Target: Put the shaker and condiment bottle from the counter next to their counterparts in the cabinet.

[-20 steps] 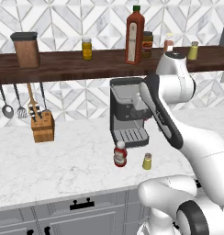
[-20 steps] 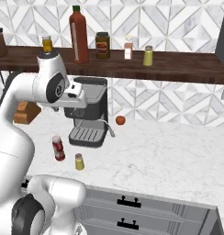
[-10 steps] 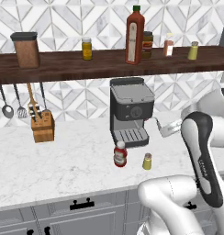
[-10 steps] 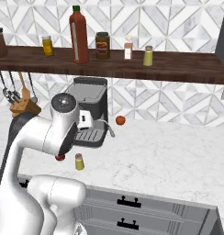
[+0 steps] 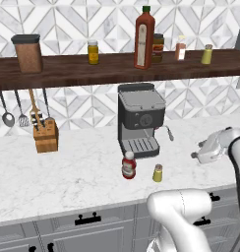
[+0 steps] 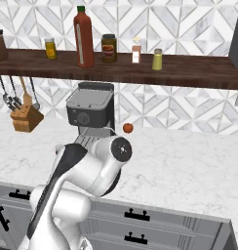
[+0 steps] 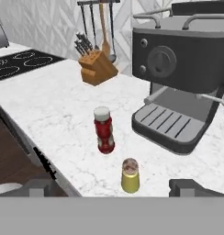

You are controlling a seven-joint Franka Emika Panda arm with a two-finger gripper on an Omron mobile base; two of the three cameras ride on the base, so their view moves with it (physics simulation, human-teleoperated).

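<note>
The shaker, small and yellow-green with a grey cap, stands near the counter's front edge. The squat red condiment bottle stands just left of it. My gripper hovers low to their right, pointing toward them. In the hand view its fingertips stand wide apart and open, the shaker close ahead between them and the condiment bottle a little farther. The cabinet above holds the counterparts: a matching shaker and a tall red bottle. The right base view shows them too: shaker and bottle.
A dark espresso machine stands right behind the two items. A knife block sits to the left under hanging utensils. The shelf also carries a brown canister, a yellow jar and a dark jar. A small red fruit lies beside the machine.
The arm has swung down from shelf height to low over the counter at the right, and the hand now faces the shaker and bottle. The jaws have widened slightly.
</note>
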